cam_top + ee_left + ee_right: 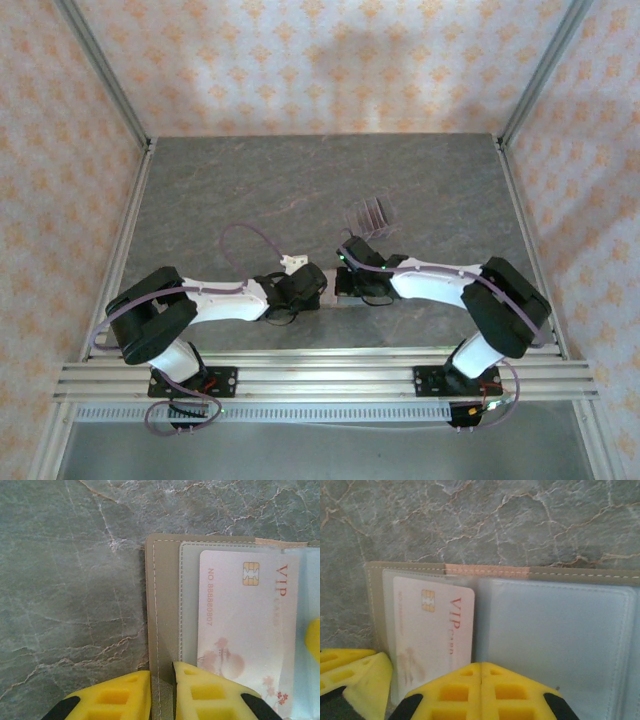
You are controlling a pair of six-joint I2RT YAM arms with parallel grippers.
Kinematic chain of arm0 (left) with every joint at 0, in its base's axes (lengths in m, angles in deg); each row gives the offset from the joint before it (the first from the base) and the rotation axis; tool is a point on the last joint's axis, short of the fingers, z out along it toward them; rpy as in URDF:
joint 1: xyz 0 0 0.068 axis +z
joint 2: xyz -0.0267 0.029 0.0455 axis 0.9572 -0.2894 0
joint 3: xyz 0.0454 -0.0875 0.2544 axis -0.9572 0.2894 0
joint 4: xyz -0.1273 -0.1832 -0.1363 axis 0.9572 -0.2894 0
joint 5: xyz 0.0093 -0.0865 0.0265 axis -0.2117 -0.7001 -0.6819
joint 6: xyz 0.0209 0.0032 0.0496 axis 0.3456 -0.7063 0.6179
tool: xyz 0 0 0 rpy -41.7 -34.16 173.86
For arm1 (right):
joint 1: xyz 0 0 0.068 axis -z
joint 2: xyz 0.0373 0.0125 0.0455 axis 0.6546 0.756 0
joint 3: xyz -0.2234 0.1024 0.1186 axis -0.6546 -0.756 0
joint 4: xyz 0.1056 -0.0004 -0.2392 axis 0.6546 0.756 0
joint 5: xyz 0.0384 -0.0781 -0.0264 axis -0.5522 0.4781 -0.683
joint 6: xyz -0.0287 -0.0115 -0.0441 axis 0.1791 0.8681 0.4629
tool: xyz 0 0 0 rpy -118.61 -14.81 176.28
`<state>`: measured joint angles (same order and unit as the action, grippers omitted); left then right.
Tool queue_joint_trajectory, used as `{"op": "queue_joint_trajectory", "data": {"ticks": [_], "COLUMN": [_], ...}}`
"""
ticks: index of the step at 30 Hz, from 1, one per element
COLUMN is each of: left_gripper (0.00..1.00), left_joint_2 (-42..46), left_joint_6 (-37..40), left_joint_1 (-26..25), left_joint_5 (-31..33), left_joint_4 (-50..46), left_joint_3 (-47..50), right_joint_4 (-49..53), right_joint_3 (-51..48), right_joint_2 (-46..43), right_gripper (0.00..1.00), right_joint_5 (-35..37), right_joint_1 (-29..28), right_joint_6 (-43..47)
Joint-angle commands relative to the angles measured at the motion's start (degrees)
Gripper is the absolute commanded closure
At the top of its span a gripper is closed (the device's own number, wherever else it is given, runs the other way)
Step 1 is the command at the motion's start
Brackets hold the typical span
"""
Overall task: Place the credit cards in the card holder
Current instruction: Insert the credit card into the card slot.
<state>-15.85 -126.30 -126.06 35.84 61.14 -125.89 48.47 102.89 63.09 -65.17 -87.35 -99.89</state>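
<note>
A pale credit card point(245, 630) marked "VIP" in red, with a gold chip, sits inside a clear sleeve point(189, 605) of the tan card holder point(162, 605). The holder lies opened flat on the grey marbled bench point(75, 580), at the front centre where the two arms meet in the top view.

In both wrist views the card's long axis runs up and down the picture, parallel to the holder's stitched side edge. Its chip end points away from the pincers, toward the holder's far edge (so the lettering reads sideways). The opened holder's own long axis runs across the right wrist view, from side to side.

The left pincer point(161, 690) has its yellow fingers part open over the holder's tan side flap – the flap shows in the narrow slot between them. The right pincer point(481, 690) has its fingers pressed together, low over the line between the card's sleeve and the next – whether it touches the holder I cannot tell.

A clear slotted rack point(368, 213) stands farther back on the bench, apart from the holder.
</note>
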Motion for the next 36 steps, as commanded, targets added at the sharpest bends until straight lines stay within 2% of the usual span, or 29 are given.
{"op": "queue_joint_trajectory", "data": {"ticks": [1,9,13,17,20,26,32,36], "left_gripper": [0.81,0.81,0.81,0.81,0.81,0.8,0.8,0.8], "left_joint_2": [-3.5,-3.4,-3.6,-3.4,-3.2,-2.8,-3.0,-2.9], "left_joint_6": [0.5,0.5,0.5,0.4,0.5,0.4,0.0,0.0], "left_joint_1": [-0.7,-0.7,-0.7,-0.7,-0.7,-0.7,-0.7,-0.6], "left_joint_5": [-3.7,-3.7,-3.7,-3.8,-3.8,-3.8,-3.4,-3.4], "left_joint_4": [0.8,0.9,1.1,1.3,1.5,1.8,1.7,1.8], "left_joint_3": [2.4,2.5,2.5,2.8,2.9,3.3,3.5,3.6], "right_joint_4": [2.5,1.4,0.5,-4.9,-8.8,-10.6,-2.2,6.8], "right_joint_3": [1.3,2.5,2.6,0.3,-0.8,-0.9,1.1,4.9], "right_joint_2": [1.7,4.4,4.5,4.1,5.1,6.9,1.1,-2.0], "right_gripper": [0.95,0.95,0.87,0.82,0.81,0.79,0.7,0.69], "right_joint_5": [3.0,2.0,0.7,-3.0,-5.6,-6.4,-0.1,4.1], "right_joint_1": [-0.3,-0.7,-1.1,-1.1,-1.1,-1.2,-1.5,-1.5], "right_joint_6": [0.7,0.6,0.2,-1.7,-3.2,-3.9,-1.2,1.9]}}
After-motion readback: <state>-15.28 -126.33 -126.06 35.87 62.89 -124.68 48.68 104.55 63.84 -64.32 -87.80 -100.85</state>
